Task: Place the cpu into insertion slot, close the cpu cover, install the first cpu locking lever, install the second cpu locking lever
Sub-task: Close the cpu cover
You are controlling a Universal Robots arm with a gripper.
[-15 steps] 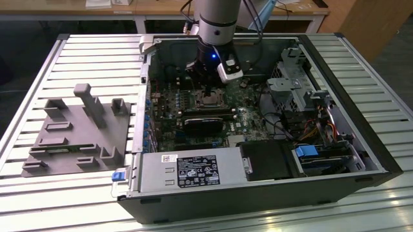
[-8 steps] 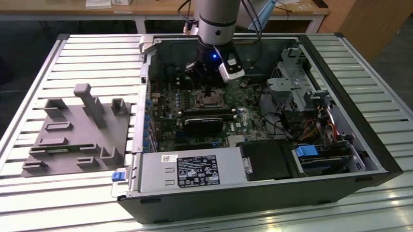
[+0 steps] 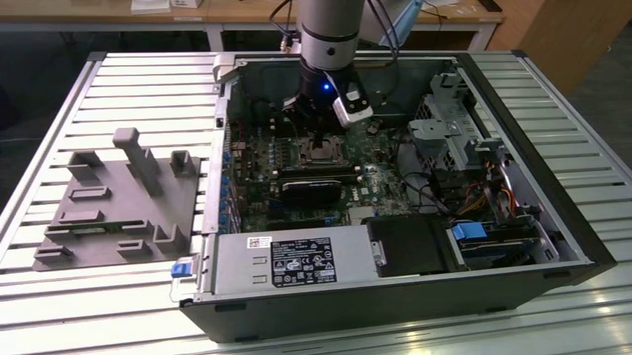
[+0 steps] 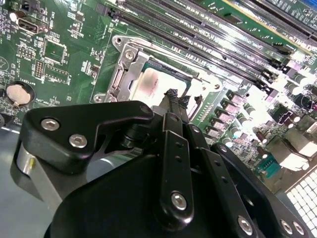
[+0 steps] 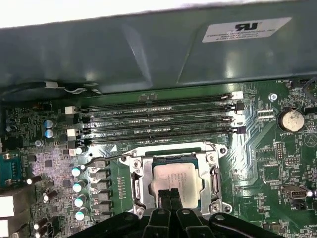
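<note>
One cpu [image 5: 177, 174], one insertion slot [image 5: 136, 179], four memory slots [image 5: 158, 115], one coin cell [image 5: 290, 120], one gripper [image 5: 171, 194], one power supply [image 3: 296, 259], one computer case [image 3: 395, 314].

an open computer case [image 3: 395, 307] lies on its side on a slatted metal desk [image 3: 148, 81]. to the exterior view's left of it, a grey moulded fixture [image 3: 118, 200] with upright posts rests on the desk. inside the case, a green motherboard [image 5: 257, 148] carries four long black memory slots [image 5: 158, 116] side by side, a round coin cell [image 5: 290, 119] and a row of small capacitors [image 5: 79, 187]. a black heatsink block [image 3: 316, 191] sits on the board. a labelled silver power supply [image 3: 296, 259] lines the near wall, with a blue tab [image 3: 180, 268] at its corner. orange cables [image 3: 489, 196] run beside a metal drive cage [image 3: 454, 126].
</note>
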